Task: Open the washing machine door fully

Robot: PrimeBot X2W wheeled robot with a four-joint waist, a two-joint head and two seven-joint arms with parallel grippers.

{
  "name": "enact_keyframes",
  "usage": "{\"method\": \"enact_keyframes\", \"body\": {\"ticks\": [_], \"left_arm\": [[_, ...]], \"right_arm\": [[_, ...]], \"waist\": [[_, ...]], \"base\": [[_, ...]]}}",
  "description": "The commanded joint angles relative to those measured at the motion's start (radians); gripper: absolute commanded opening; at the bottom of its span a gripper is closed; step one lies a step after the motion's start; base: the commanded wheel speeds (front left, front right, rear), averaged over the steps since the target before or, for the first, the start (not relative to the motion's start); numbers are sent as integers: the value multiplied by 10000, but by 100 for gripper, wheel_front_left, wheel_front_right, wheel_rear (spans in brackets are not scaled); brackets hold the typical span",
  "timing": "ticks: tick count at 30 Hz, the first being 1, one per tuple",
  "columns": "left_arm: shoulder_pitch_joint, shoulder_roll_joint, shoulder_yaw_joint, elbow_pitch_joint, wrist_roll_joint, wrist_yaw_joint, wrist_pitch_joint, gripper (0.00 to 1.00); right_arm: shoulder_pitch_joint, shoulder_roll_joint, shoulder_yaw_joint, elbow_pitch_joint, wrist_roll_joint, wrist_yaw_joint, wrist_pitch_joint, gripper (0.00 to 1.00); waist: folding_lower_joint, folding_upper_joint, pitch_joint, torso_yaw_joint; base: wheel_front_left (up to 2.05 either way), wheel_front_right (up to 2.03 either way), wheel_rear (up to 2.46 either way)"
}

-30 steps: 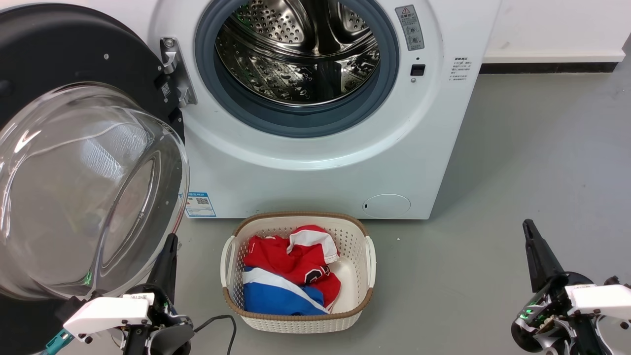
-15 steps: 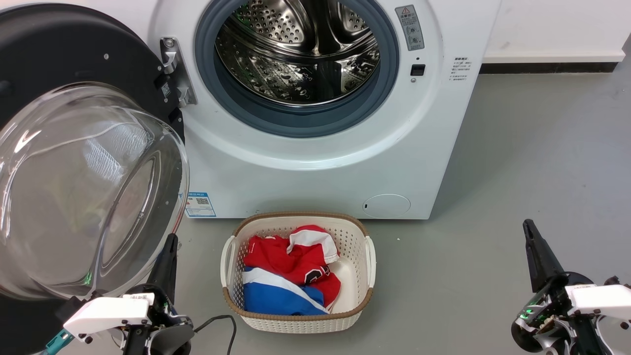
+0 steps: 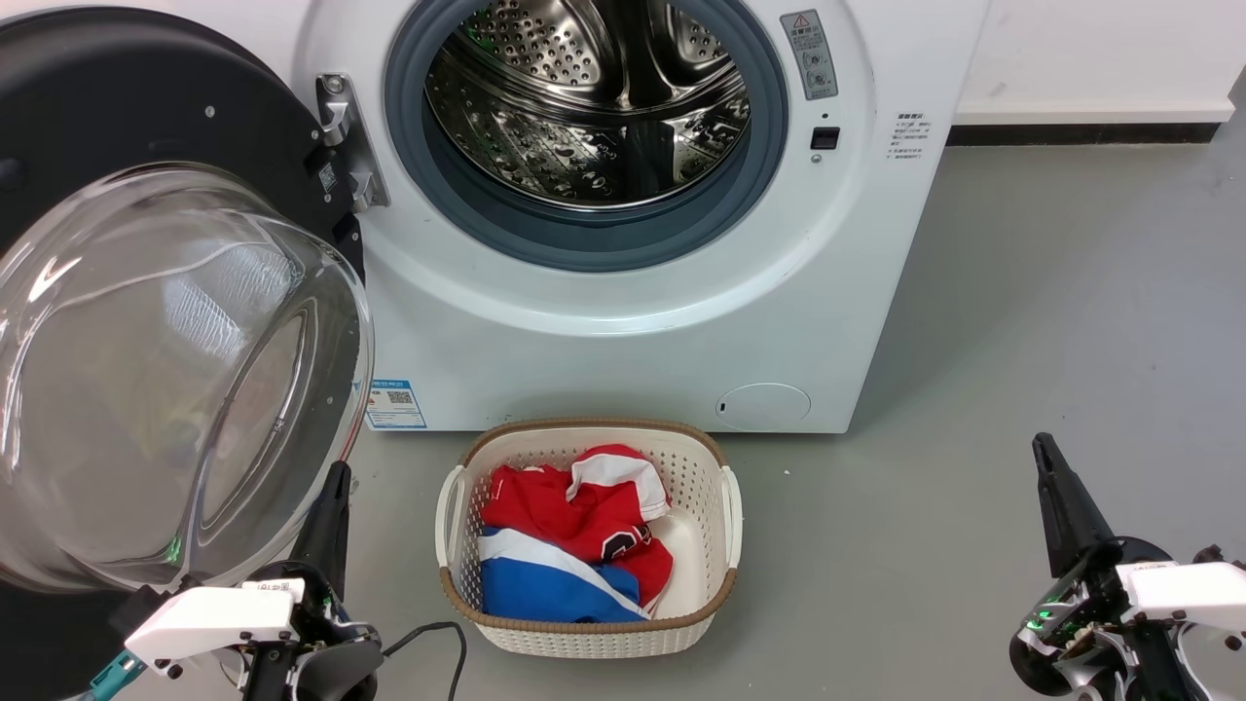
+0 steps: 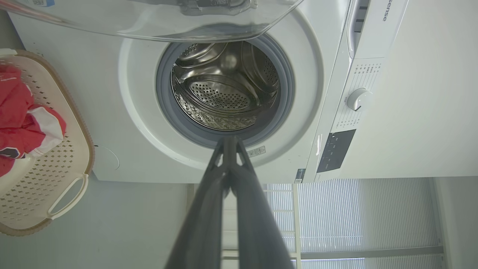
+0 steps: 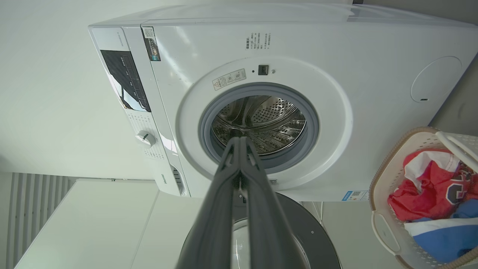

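one washer (image 3: 623, 321), one door (image 3: 175, 331), one drum (image 3: 584, 107), one basket (image 3: 703, 526), one dial (image 4: 359, 99), two grippers: left gripper (image 3: 337, 479), right gripper (image 3: 1043, 450). clothes (image 3: 574, 535) heaped, can't count.

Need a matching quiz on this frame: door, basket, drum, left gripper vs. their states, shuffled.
Things:
1. washing machine door
2. laundry basket
3. drum
4. left gripper

States:
a. holds red and blue clothes
b. shut, low beside the door glass
c. swung open to the left
d. bare steel, no laundry visible

Pairs: 1-c, 2-a, 3-d, 4-b
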Motion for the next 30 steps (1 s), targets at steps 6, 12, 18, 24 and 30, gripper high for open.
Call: {"method": "enact_keyframes", "body": {"ticks": [6,12,18,24,30], "left_arm": [[-101,-15,38,12,71,-29,33,0],[-102,-20,47,11,72,-29,36,0],[-102,-23,54,11,80,-29,43,0],[-103,-27,60,11,86,-29,49,0],[-103,-30,66,12,72,-29,54,0]], "right_arm": [[-104,38,-16,8,-61,0,22,0],[-105,41,-21,9,-66,0,26,0],[-105,43,-23,9,-69,0,22,0],[-105,43,-26,9,-73,0,25,0],[-106,44,-29,9,-77,0,28,0]], "waist": [[0,0,0,0],[0,0,0,0],[0,0,0,0],[0,0,0,0],[0,0,0,0]], "base": [[0,0,0],[0,0,0],[0,0,0],[0,0,0],[0,0,0]]}}
